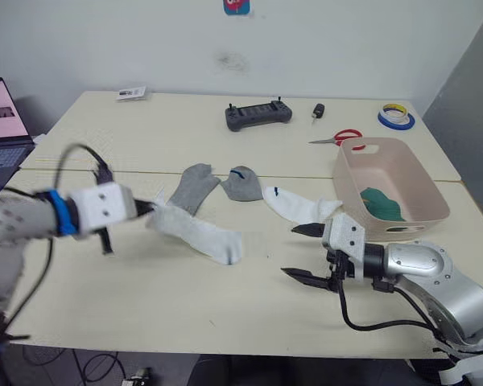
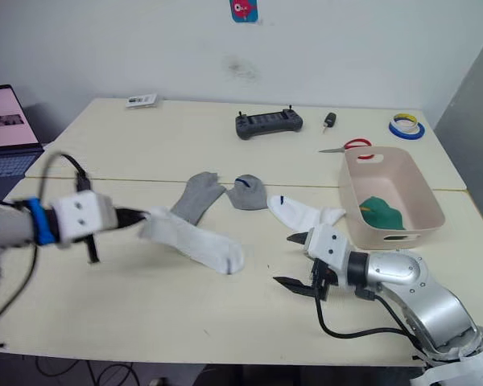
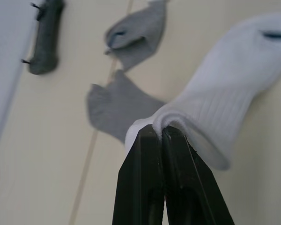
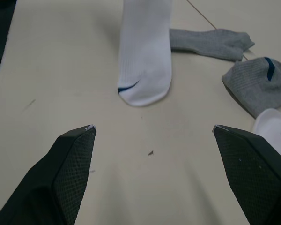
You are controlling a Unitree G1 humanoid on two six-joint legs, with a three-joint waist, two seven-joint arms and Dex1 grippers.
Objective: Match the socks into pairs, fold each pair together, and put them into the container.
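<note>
Held sock: we pinch one white sock [image 1: 200, 232] by its cuff in our left gripper [image 1: 150, 208], clamped shut; its toe trails toward our right gripper [image 1: 307, 252].
Right gripper: spread wide, empty, nearer the second white sock [image 1: 299, 206] beside the tub [image 1: 409, 190].
Wrist view: our left wrist camera confirms the cuff pinch; two grey socks [image 3: 122, 105] lie beyond.
</note>
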